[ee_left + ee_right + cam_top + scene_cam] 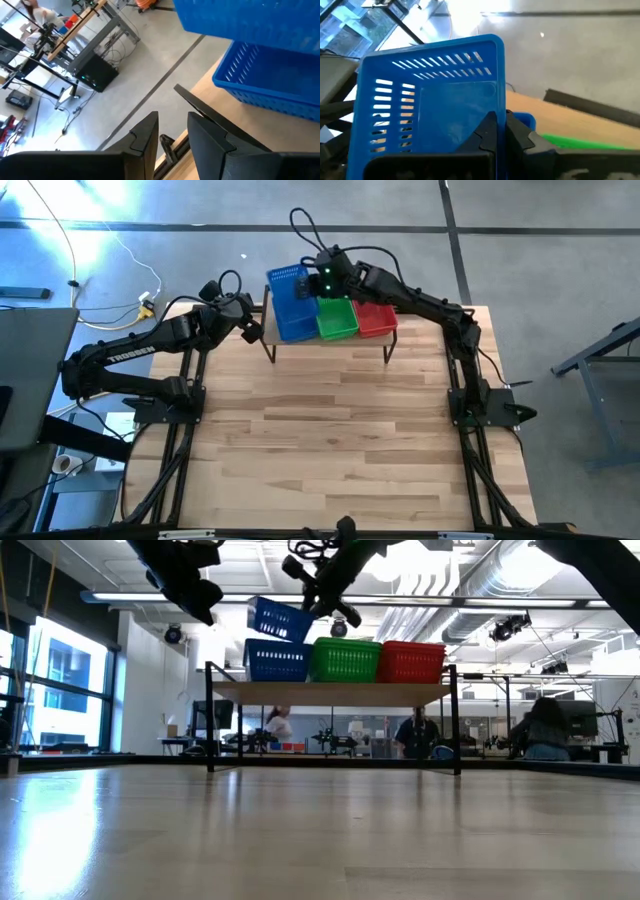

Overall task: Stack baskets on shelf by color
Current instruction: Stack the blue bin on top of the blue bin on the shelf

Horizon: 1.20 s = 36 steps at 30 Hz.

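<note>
Blue basket held tilted over the shelf's left end.

The left gripper [250, 320] hovers just beside the shelf's [385, 337] left end, its fingers [145, 142] a little apart and holding nothing. On the shelf, left to right, sit a blue stack [277, 661], a green stack [347, 660] and a red stack [412, 661]; how many baskets each stack contains is hard to make out. Above the blue stack, the right gripper [322, 278] has its jaws clamped on the rim of a tilted blue basket [279, 620], its long axis running near to far and its left end raised. The arm partly covers the green stack from above. People sit at desks in the room behind.
</note>
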Each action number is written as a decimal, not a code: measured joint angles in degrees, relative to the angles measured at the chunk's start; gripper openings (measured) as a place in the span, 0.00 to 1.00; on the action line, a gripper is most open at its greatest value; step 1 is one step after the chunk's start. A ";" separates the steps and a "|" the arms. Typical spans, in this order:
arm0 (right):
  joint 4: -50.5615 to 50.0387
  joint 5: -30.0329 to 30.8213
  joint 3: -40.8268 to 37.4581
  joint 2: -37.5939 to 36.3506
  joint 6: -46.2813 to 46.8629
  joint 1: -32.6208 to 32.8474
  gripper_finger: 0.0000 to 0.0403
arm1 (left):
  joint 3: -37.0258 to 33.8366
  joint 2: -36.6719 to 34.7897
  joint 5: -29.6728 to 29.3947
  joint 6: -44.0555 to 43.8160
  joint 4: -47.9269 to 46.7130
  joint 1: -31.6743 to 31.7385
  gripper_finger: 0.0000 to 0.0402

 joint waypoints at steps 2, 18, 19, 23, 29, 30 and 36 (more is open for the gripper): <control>-1.67 -0.95 0.00 0.00 1.28 -0.18 0.00 | 0.00 0.00 0.00 -0.07 -0.02 0.00 0.23; -6.23 -1.82 -0.09 1.61 4.40 0.50 0.00 | 0.00 0.00 0.28 0.02 -0.02 0.00 0.23; -7.03 -2.07 -0.09 1.74 4.48 0.50 0.00 | 0.00 0.00 0.29 0.02 0.00 0.00 0.23; -7.29 -2.11 -0.09 2.16 4.60 0.46 0.00 | 0.00 0.00 0.29 0.02 -0.02 0.00 0.23; -7.27 -1.97 -0.09 2.16 4.56 0.40 0.00 | 0.00 0.00 0.31 0.02 -0.02 0.00 0.23; -7.27 -2.00 -0.09 2.16 4.55 0.40 0.00 | 0.00 0.00 0.32 0.02 -0.02 0.00 0.23; -7.29 -2.63 -0.09 2.16 3.97 0.42 0.00 | 0.00 0.00 0.31 0.03 -0.02 0.00 0.23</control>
